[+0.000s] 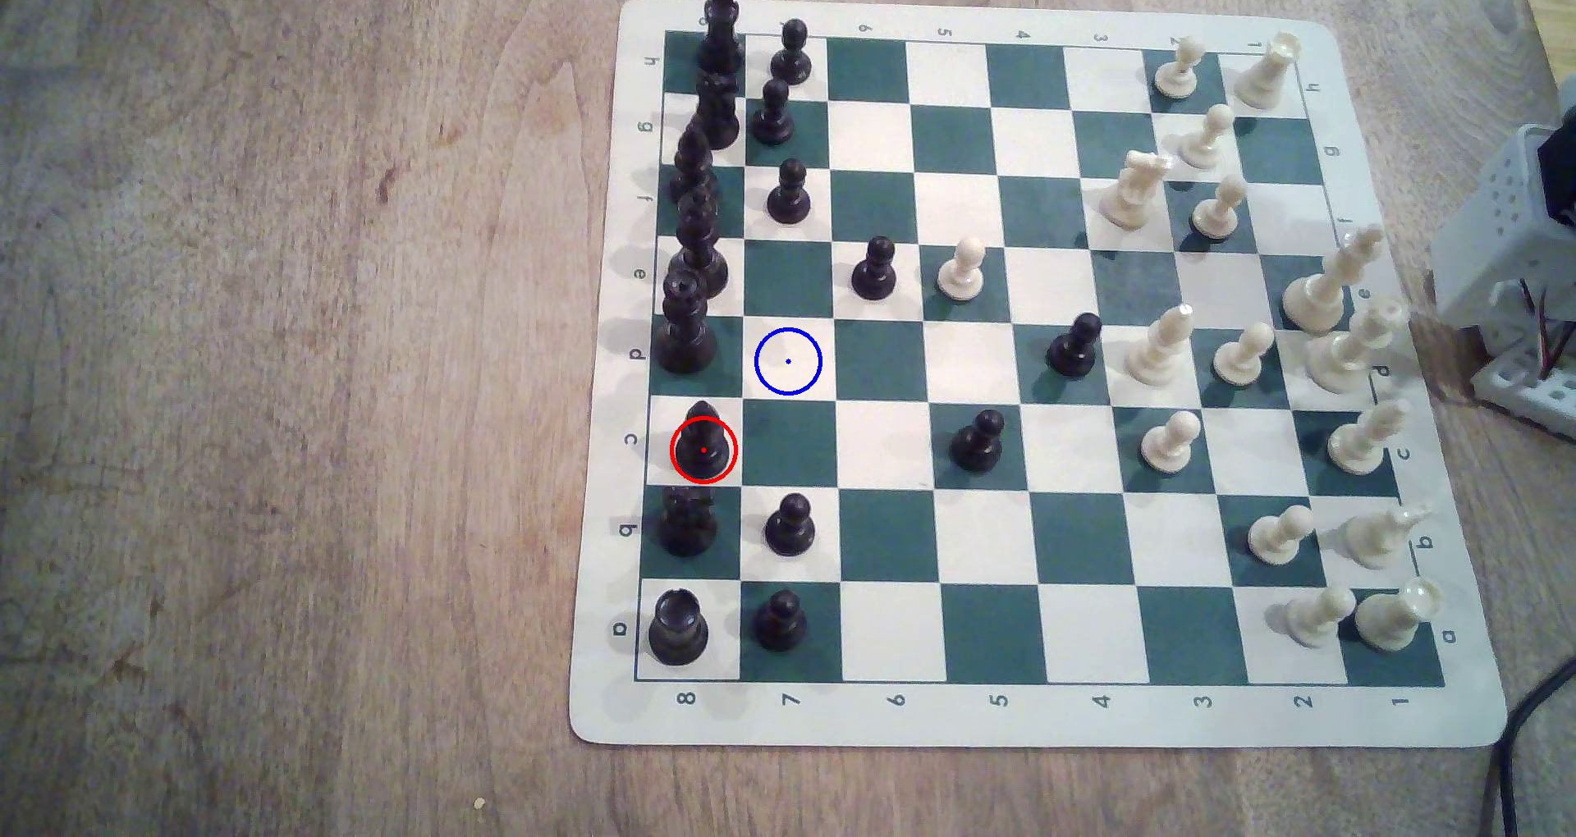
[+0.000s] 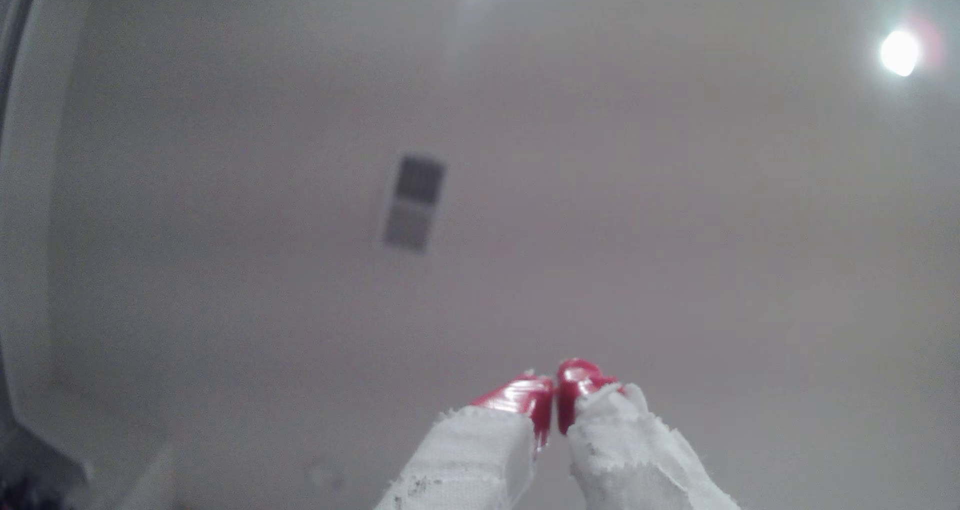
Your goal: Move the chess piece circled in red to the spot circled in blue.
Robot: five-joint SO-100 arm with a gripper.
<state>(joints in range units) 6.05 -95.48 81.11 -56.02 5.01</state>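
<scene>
The black bishop (image 1: 702,441) is standing upright on a cream square in row c of the chess mat (image 1: 1036,722), in the column nearest the exterior view's left, with a thin red ring around its base. It is sitting between a black queen-like piece (image 1: 685,326) above it and a black knight (image 1: 687,520) below it in that view. The blue-ringed square (image 1: 788,361) is lying one row up and one column toward the exterior view's right, diagonally touching the bishop's square at a corner, and it is carrying no piece.

The mat is lying flat on the wooden worktop (image 1: 298,377). At the exterior view's right edge, part of the white arm base (image 1: 1514,232) is showing, well apart from the bishop, across the whole mat.

In the wrist view the tool (image 2: 554,391) is pointing up at a pale ceiling (image 2: 623,203), its red tips pressed together with nothing between them, clenched and empty. A ceiling vent (image 2: 413,202) and a bright lamp (image 2: 900,53) are showing beyond it.
</scene>
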